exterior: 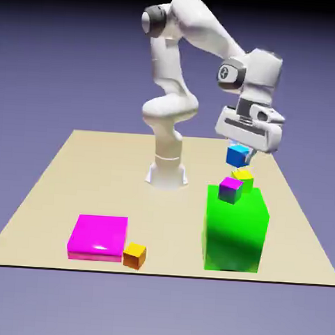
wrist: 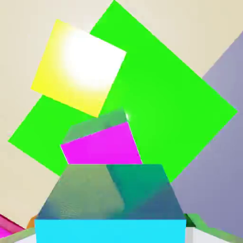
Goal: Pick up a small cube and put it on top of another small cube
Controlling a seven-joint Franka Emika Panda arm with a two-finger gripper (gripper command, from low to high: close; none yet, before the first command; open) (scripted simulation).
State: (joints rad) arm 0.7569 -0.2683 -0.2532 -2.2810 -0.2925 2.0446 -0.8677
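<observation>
The jaws [exterior: 238, 159] are closed on the blue cube [exterior: 238, 156], which hangs in the air above and beyond the green block [exterior: 234, 234]. In the hand view its near face fills the bottom edge in flat cyan, hiding the fingertips.

The likeliest trouble is the crowding up there: the purple cube [exterior: 230, 191] and the yellow cube [exterior: 243, 180] sit close together at the green block, and coming down at a slant could clip one while aiming for the other. I can't tell from these pictures which of the two is the intended base (the purple one looks the likelier, being nearly in line with the grip in the hand view). If the jaws let go too high or off centre, the blue cube could tip, roll off its small perch and drop to the bench [exterior: 93, 173]. A twist left in the wrist would set the faces askew and leave less of them in contact.

Everything is smooth, plain and sharp-edged. The green block is tall and glossy, with soft darker shading down its side; the magenta slab [exterior: 100, 236] is low and shiny, with the orange cube [exterior: 135, 256] beside it. The bench is a matt, sandy tan.
</observation>
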